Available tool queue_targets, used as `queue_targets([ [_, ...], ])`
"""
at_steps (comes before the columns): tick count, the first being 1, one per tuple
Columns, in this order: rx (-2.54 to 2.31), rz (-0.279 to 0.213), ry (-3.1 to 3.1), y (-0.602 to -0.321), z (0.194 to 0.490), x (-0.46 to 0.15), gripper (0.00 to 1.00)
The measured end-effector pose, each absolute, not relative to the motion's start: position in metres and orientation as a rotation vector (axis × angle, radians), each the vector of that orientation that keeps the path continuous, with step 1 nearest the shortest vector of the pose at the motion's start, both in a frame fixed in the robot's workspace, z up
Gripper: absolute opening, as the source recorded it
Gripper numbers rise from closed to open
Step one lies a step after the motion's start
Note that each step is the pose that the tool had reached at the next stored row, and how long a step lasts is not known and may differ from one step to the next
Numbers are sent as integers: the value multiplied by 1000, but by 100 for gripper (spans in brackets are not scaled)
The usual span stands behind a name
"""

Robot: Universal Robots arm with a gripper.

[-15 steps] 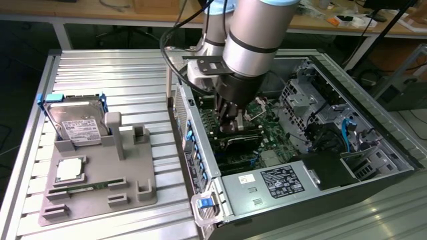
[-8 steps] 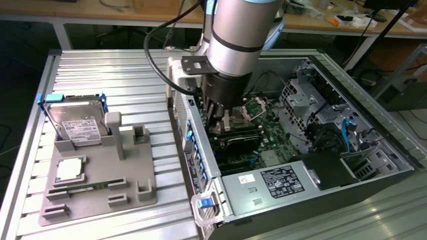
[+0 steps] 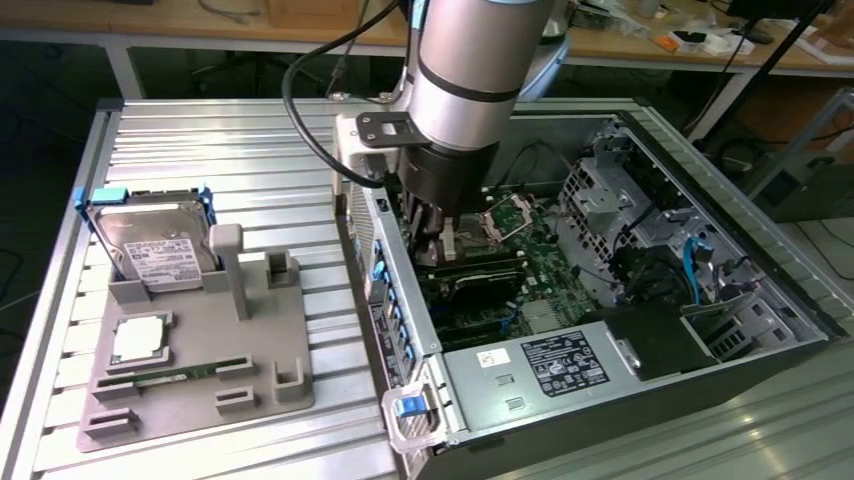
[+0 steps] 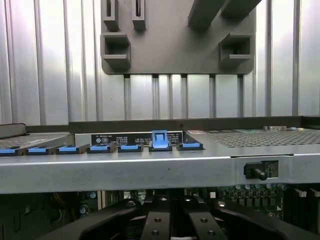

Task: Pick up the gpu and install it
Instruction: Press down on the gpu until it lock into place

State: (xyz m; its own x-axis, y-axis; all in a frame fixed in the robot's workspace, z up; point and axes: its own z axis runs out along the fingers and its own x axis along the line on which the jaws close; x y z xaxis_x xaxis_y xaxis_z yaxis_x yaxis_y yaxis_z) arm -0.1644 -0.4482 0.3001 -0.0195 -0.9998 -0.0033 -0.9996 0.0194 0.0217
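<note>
Robotics lab or workshop; ribbed aluminium table [image 3: 227, 160] carrying an opened computer case [image 3: 747, 300]; cluttered wooden workbench [image 3: 400, 25] behind; grey parts fixture [image 3: 200, 370].

Arm [image 3: 467, 60] descends near-vertical, wrist directed downward. Gripper [image 3: 447, 240] fully closed, dark fingers [image 4: 156, 222] drawn together side by side directly below the wrist.

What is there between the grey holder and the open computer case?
Only a bare strip of the ribbed metal table. The holder and the case stand apart. The exterior and wrist views both show it.
</note>
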Motion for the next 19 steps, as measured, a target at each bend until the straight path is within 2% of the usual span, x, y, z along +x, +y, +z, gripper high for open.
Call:
queue_targets([
  [19,2191,-26,-2234,-440,303,-171,11],
])
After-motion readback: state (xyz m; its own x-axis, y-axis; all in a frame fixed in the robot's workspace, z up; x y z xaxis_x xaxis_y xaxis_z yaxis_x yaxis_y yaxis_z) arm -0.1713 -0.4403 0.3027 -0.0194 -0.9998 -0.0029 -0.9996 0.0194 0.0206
